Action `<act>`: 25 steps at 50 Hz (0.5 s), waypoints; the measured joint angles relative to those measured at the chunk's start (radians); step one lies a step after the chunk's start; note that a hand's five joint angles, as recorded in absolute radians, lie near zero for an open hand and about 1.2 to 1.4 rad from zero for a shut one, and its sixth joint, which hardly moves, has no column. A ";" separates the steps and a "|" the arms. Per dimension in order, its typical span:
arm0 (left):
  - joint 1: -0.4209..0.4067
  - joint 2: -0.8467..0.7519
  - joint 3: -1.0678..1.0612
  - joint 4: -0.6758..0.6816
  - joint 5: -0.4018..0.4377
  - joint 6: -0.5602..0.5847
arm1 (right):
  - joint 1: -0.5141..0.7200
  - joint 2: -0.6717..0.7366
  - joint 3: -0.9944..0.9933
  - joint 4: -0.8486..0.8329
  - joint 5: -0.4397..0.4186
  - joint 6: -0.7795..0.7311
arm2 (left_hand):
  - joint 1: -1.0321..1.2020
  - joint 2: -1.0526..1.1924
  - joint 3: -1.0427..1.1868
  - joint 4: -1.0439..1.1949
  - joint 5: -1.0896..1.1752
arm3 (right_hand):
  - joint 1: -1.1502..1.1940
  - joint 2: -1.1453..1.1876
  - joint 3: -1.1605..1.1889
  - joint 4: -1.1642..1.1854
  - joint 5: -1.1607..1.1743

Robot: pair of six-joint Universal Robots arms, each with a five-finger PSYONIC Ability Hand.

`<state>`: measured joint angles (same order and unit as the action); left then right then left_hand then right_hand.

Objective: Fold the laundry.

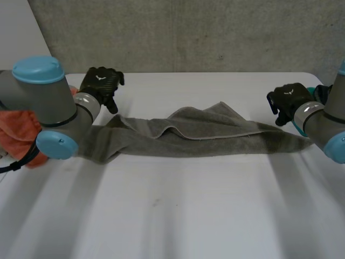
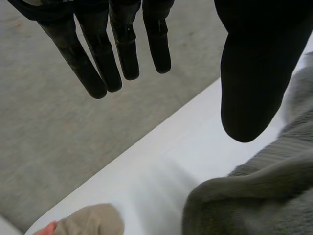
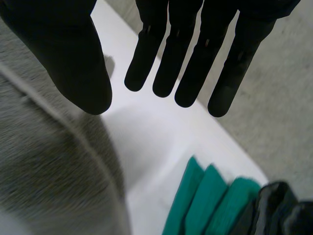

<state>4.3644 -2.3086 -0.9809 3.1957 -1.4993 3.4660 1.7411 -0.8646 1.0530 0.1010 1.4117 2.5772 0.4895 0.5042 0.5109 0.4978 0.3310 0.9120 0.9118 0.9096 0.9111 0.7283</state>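
A grey towel [image 1: 199,135] lies stretched in a long rumpled band across the table, with a fold raised near its middle. My left hand [image 1: 101,83] hovers above the towel's left end, fingers [image 2: 105,54] straight and apart from the thumb, nothing between them; the towel [image 2: 254,191] lies beside and below the thumb. My right hand [image 1: 288,101] hangs over the towel's right end, fingers [image 3: 190,58] straight and empty, the towel [image 3: 54,166] under the thumb side.
An orange cloth [image 1: 19,135] is bunched at the table's left edge behind my left arm, seen as a small bit of orange beside a tan item in the left wrist view. Folded teal cloth [image 3: 210,205] and a dark item [image 3: 279,210] lie at the right edge. The table's far edge [image 1: 215,73] runs behind both hands.
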 measured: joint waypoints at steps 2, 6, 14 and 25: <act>-0.004 0.006 0.009 -0.041 0.043 0.027 | -0.001 -0.012 0.002 0.059 0.019 0.005 | 0.000 0.000 0.000 0.000 0.000 | -0.019 -0.018 -0.020 -0.020 -0.024; -0.011 -0.004 0.052 -0.148 0.132 0.096 | -0.006 -0.033 0.020 0.153 0.043 0.014 | 0.011 0.013 0.007 0.011 0.016 | -0.033 -0.042 -0.036 -0.036 -0.045; -0.019 -0.120 0.202 -0.312 0.158 0.218 | -0.019 -0.050 0.077 0.169 0.037 0.030 | 0.092 0.073 0.065 0.087 0.070 | -0.033 -0.043 -0.036 -0.036 -0.048; -0.022 -0.253 0.371 -0.422 0.089 0.317 | -0.033 -0.038 0.104 0.128 0.033 0.034 | 0.096 0.079 0.069 0.092 0.075 | -0.033 -0.043 -0.036 -0.036 -0.048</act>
<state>4.3428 -2.5617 -0.6096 2.7738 -1.4099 3.7833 1.7083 -0.9027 1.1572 0.2292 1.4446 2.6109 0.5851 0.5830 0.5796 0.5896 0.4056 0.8794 0.8689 0.8735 0.8750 0.6804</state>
